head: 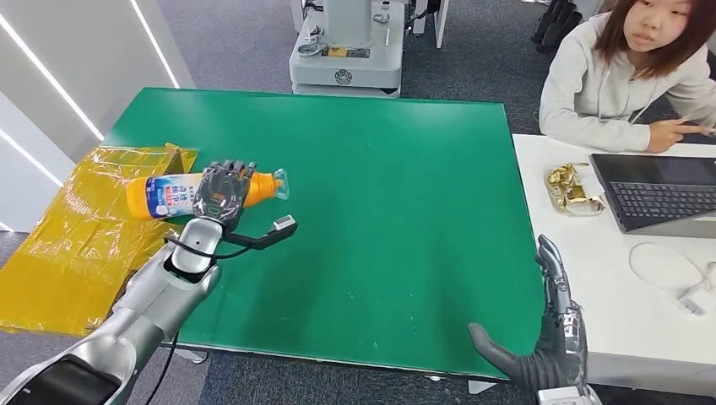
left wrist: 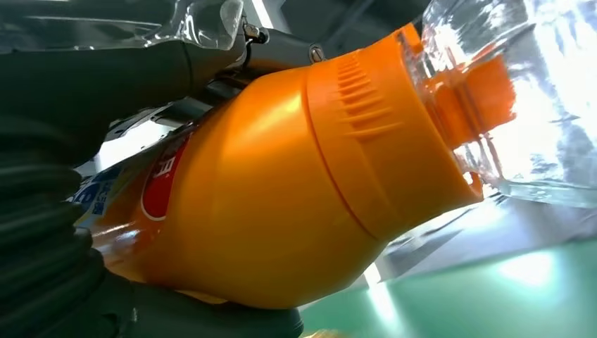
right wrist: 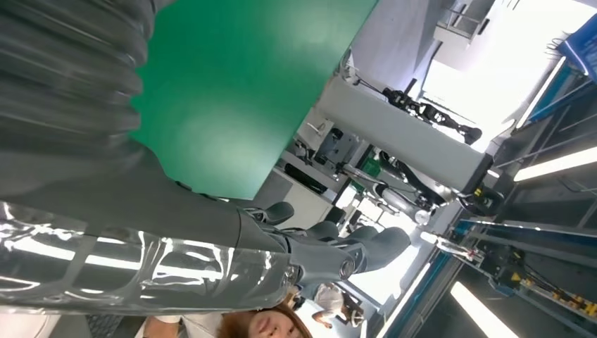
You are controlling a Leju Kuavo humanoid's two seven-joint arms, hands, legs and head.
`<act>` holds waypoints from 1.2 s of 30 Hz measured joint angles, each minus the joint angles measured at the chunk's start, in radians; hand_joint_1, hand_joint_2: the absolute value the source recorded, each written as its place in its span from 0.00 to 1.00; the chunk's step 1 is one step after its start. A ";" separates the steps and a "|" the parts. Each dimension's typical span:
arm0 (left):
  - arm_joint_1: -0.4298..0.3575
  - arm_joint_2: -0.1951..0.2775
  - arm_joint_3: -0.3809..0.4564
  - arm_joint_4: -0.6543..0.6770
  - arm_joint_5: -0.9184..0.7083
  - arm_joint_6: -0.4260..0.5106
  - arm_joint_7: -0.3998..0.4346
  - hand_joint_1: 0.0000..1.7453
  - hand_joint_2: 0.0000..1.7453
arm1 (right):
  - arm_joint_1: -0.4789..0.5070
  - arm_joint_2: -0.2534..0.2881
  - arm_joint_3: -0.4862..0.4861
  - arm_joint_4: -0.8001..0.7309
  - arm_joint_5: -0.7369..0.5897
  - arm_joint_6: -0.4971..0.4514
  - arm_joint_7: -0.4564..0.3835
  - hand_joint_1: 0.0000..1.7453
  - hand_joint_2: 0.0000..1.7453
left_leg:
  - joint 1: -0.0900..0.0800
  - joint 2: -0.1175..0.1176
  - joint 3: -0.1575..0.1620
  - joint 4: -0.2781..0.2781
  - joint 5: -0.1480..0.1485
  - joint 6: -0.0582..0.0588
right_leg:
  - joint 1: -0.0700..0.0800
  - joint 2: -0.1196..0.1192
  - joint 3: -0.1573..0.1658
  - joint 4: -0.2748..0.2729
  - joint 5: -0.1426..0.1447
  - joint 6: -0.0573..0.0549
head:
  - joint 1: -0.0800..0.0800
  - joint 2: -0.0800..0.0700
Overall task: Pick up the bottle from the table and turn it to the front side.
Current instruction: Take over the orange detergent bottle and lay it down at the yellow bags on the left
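Right hand (head: 553, 337) — idle at the near right corner of the table (head: 405, 219), fingers extended and apart, holding nothing. Left hand (head: 224, 192) — wrapped around the bottle (head: 181, 194), gripping it near the neck. The bottle is horizontal over the table's left side, cap pointing toward the table centre, base over the yellow -wrapped box on the table. It has cleared the surface. Grasp judged complete; the bottle is lifted, and rotation to present the front label remains.
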 joint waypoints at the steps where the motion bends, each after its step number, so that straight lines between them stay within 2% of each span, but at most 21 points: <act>1: 0.013 0.012 -0.002 0.003 0.000 -0.012 0.033 1.00 1.00 | 0.002 0.009 -0.006 -0.004 0.007 0.008 0.004 0.00 1.00 | 0.000 0.000 0.000 0.000 0.000 0.000 | 0.000 0.000 0.000 0.000 0.000 0.000 | 0.000 0.000; 6: 0.056 0.058 -0.017 0.021 0.000 -0.071 0.211 1.00 1.00 | 0.003 0.053 -0.032 -0.008 0.034 0.039 0.012 0.00 1.00 | 0.000 0.000 0.000 0.000 0.000 0.000 | 0.001 0.000 0.000 0.000 0.000 0.000 | 0.000 0.000; 10: 0.095 0.086 -0.017 0.027 -0.001 -0.070 0.254 1.00 1.00 | 0.004 0.080 -0.046 -0.008 0.047 0.049 0.011 0.00 1.00 | 0.000 0.000 0.000 0.000 0.000 0.000 | 0.000 -0.001 0.001 0.000 0.000 0.000 | 0.000 0.000; 17: 0.131 0.117 -0.017 0.028 -0.001 -0.064 0.243 1.00 1.00 | 0.003 0.104 -0.054 -0.008 0.050 0.063 0.009 0.00 1.00 | 0.000 -0.001 0.000 0.000 0.000 0.000 | 0.000 -0.001 0.001 0.000 0.000 0.000 | 0.000 0.000; 25: 0.120 0.118 -0.027 0.091 -0.001 0.038 0.111 1.00 1.00 | -0.029 0.109 -0.052 0.003 0.064 0.093 -0.002 0.00 1.00 | 0.000 0.000 0.000 0.000 0.000 0.000 | 0.000 -0.001 0.001 0.000 0.000 0.000 | 0.000 0.000; 30: 0.113 0.117 -0.036 0.111 -0.001 0.050 0.092 1.00 1.00 | -0.037 0.111 -0.050 0.006 0.069 0.097 -0.002 0.00 1.00 | 0.000 -0.001 0.000 0.000 0.000 0.000 | 0.000 -0.001 0.001 0.000 0.000 0.000 | 0.000 0.000; 34: 0.068 0.102 -0.052 0.199 -0.001 0.052 0.052 0.00 1.00 | -0.046 0.111 -0.047 0.007 0.080 0.094 0.003 0.00 1.00 | 0.000 -0.001 0.000 0.000 0.000 0.000 | 0.000 -0.001 0.001 0.000 0.000 0.000 | 0.000 0.000; 36: 0.055 0.095 -0.053 0.227 -0.001 0.057 0.038 0.00 1.00 | -0.043 0.111 -0.042 0.006 0.090 0.092 0.007 0.00 1.00 | 0.000 -0.001 0.000 0.000 0.000 0.000 | 0.000 -0.001 0.001 0.000 0.000 0.000 | 0.000 0.000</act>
